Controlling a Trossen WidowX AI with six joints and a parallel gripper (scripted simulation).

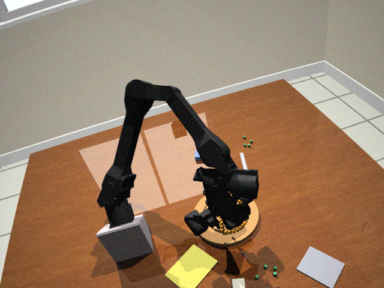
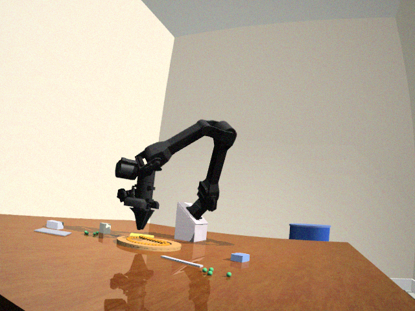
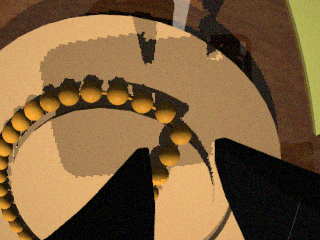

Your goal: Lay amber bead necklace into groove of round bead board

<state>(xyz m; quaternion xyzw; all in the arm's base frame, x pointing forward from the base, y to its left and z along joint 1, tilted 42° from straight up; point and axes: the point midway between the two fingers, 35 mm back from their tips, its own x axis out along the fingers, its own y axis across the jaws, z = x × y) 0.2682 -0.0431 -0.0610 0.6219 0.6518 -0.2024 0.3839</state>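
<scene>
Black tool (image 3: pixel 183 180), part-closed and empty, hovers above the amber bead necklace (image 3: pixel 116 95) on the round tan bead board (image 3: pixel 100 134); descending could knock beads from the groove.

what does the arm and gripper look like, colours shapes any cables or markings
The arm is matte black throughout, built of chunky angular links, and stands on a light grey wedge-shaped base. A black cylindrical housing sits at the wrist. The gripper has two black fingers tapering to points. No cables or markings show.
</scene>
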